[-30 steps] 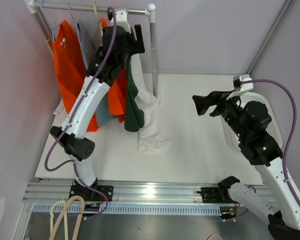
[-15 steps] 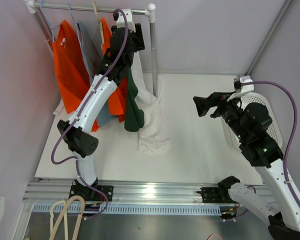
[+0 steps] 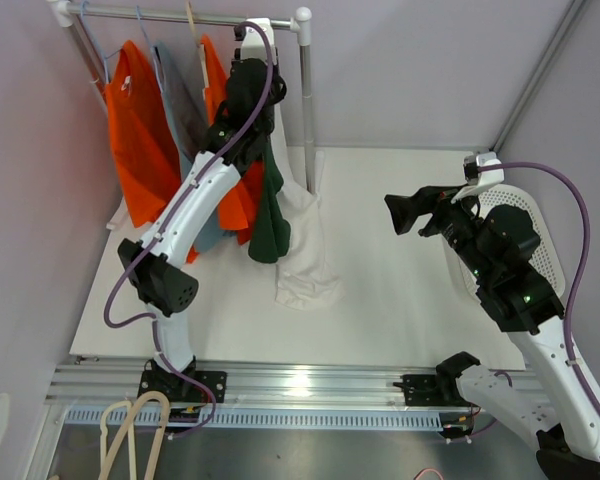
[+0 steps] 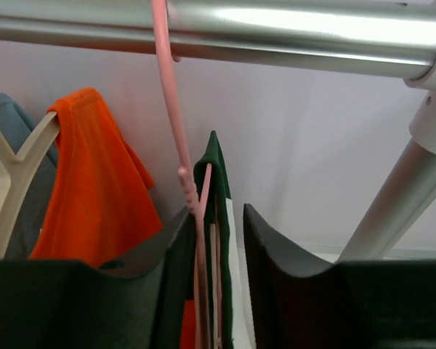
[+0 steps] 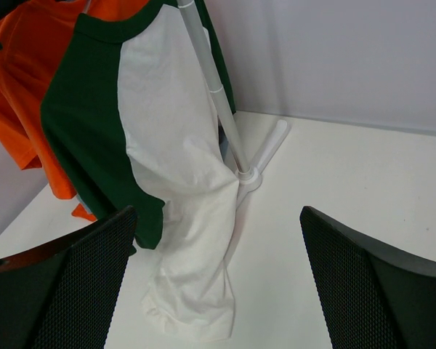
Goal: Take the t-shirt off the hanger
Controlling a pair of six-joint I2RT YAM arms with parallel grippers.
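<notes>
The t-shirt [image 3: 270,215], dark green with a white body [image 5: 167,145], hangs at the right end of the rack and trails onto the table. Its pink hanger [image 4: 176,123] hooks over the rail [image 4: 276,25]. My left gripper [image 3: 252,85] is raised just under the rail. In the left wrist view my left gripper [image 4: 216,218] straddles the hanger's neck and the green collar [image 4: 221,182]. The left pad is close against the hanger and a narrow gap shows on the right side. My right gripper [image 3: 405,212] hovers wide open to the right, facing the shirt, and my right gripper [image 5: 218,211] holds nothing.
Orange shirts [image 3: 135,130] and a grey one [image 3: 180,110] hang left of the t-shirt, one on a beige hanger [image 4: 7,182]. The rack's right post [image 3: 306,100] stands just to the right of the shirt. A white basket [image 3: 540,240] sits at the right edge. Spare hangers [image 3: 130,430] lie at the near left.
My left gripper has shifted toward the rail and its jaws have narrowed around the hanger neck and collar. The right arm has stayed put.
</notes>
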